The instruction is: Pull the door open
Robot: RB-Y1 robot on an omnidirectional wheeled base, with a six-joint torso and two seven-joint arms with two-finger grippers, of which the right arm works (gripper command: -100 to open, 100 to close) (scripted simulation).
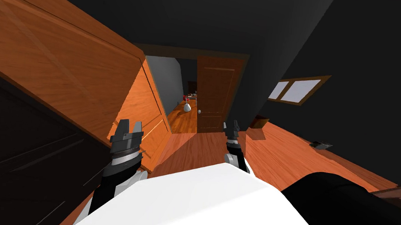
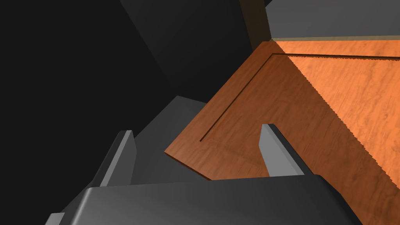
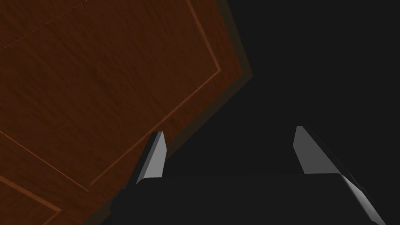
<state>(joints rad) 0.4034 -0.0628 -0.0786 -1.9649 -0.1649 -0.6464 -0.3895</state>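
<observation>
A brown panelled door [image 1: 215,92] stands ahead at the end of the wooden floor, with a small pale knob [image 1: 199,111] on its left edge. To its left a gap shows a lit room beyond. My right gripper [image 1: 232,124] hangs in front of the door's lower right part, short of it. In the right wrist view the door [image 3: 97,78] and its frame edge lie beyond the open right gripper [image 3: 228,131], which holds nothing. My left gripper [image 1: 130,124] is open beside a big orange wooden panel [image 1: 69,68]. The panel's corner [image 2: 312,117] lies beyond the left gripper [image 2: 197,131].
The orange panel and a dark cabinet front [image 1: 21,151] close off my left side. A dark wall with a window [image 1: 294,90] runs along the right. A brown box [image 1: 259,121] and a small dark object [image 1: 321,145] lie on the floor. A white vase-like thing [image 1: 187,107] stands beyond the gap.
</observation>
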